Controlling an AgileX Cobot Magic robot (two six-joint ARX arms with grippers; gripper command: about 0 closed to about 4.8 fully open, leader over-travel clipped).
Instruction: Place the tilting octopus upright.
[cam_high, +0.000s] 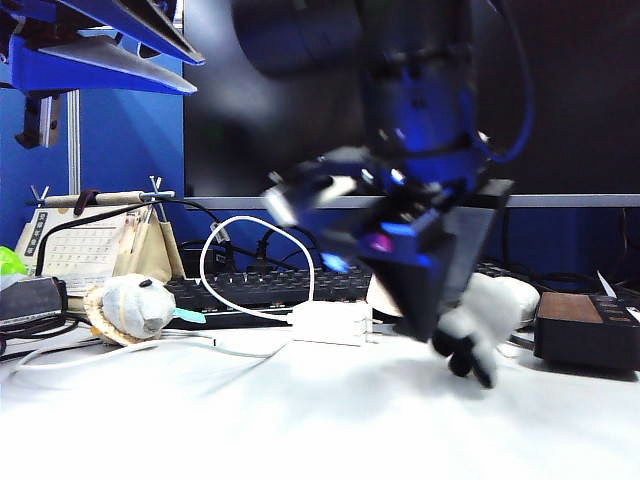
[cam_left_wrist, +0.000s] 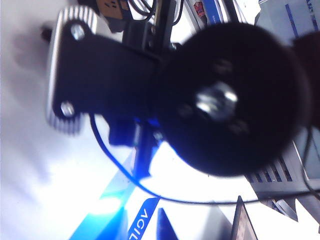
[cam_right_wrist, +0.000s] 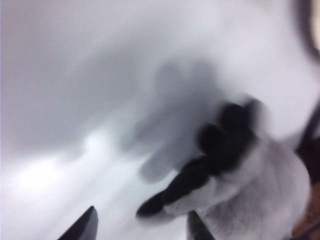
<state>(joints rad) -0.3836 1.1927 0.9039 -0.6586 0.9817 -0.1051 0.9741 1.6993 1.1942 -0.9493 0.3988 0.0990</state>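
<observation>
Right claw (cam_right_wrist: 142, 225) spread, just beside tilting octopus (cam_right_wrist: 250, 195), light-grey with dark leg undersides; left claw high above the table.

Light-grey plush octopus (cam_high: 487, 318), tilted on the white table, dark leg undersides facing down and forward

My outside camera sits low, almost level with the white table (cam_high: 300, 420), and looks across it toward the back wall. My left wrist camera is very close to dark arm parts, which fill most of its view. My right wrist camera looks down at the table from close up. Both it and the outside camera show the tilting octopus (cam_high: 480, 325) (cam_right_wrist: 250, 200).
</observation>
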